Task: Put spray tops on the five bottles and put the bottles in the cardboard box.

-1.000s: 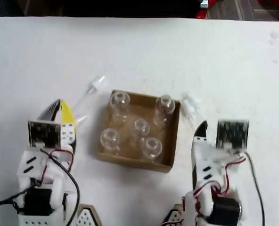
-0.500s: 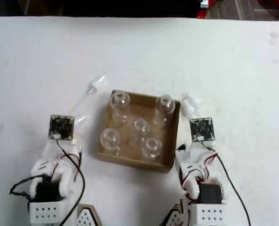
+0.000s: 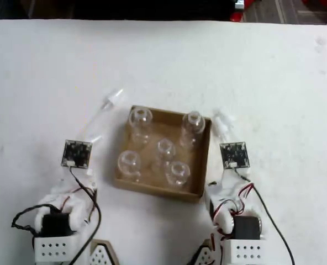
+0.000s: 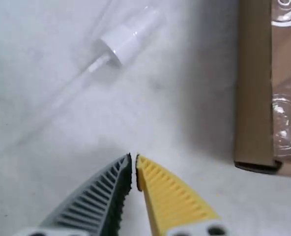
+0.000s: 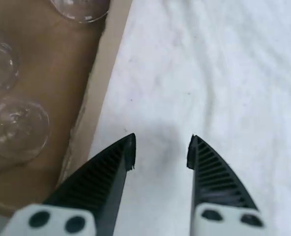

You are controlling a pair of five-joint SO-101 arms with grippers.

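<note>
spray top, left [image 3: 111,100]: lies on the worktop [image 3: 163,61] just off the box's far-left corner. its white head [image 4: 127,37] points away from the arms and its thin tube [image 4: 72,88] slants back toward the near-left, so the long axis runs diagonal to the box wall.
left gripper [image 4: 133,166]: folded back by the worktop's near edge, jaws closed tip to tip with nothing between them. the white head lies ahead of the tips, well apart.
cardboard box [image 3: 162,191]: mid-worktop, between the two arms, open side up.
bottles [image 3: 164,148]: all five stand upright inside the box, one in the middle and four toward the corners. their necks look bare, as far as can be told.
right gripper [image 5: 160,150]: by the near edge too, just beside the box's right wall. the jaws stand moderately apart and hold nothing.
spray top, right [image 3: 223,120]: off the box's far-right corner, too blurred to tell its axis.
judgement: each arm is nearer the top on its own side. the left gripper would need to part its jaws and close across the head's axis.
</note>
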